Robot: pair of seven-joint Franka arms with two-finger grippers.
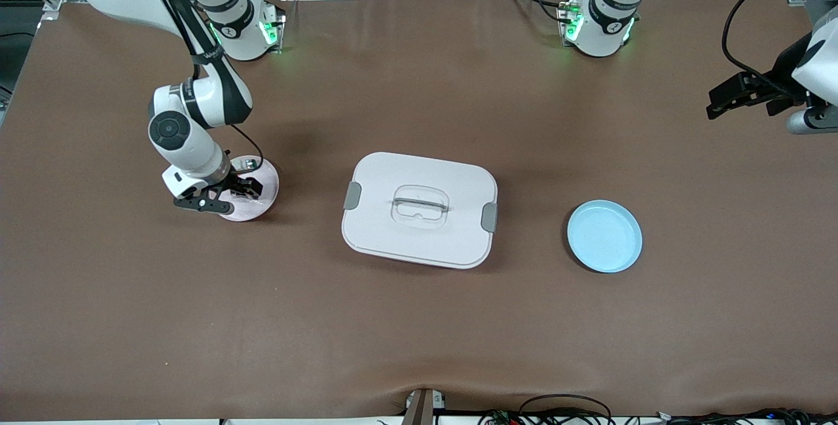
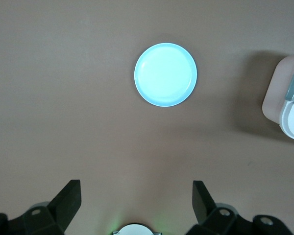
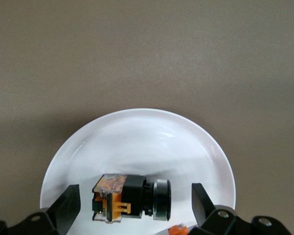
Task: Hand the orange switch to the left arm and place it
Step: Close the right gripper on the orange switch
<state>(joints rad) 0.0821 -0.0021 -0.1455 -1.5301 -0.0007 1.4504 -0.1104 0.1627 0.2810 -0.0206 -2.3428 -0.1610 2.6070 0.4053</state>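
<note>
The orange switch [image 3: 130,198], a small black block with orange clips and a silver round end, lies on its side on a pale plate [image 3: 137,117]. My right gripper [image 3: 134,205] is open and low over that plate [image 1: 265,179], one finger on each side of the switch and neither touching it. In the front view the right gripper [image 1: 226,194] covers the switch. The white box [image 1: 393,179] with grey latches sits mid-table. My left gripper [image 1: 720,103] hangs open and empty, high over the left arm's end of the table, as seen in its wrist view [image 2: 136,200].
A light blue plate [image 1: 604,236] lies bare between the box and the left arm's end, and it shows in the left wrist view [image 2: 165,74] beside a corner of the box [image 2: 289,98]. A small clear-silver part [image 1: 247,164] also sits on the pale plate.
</note>
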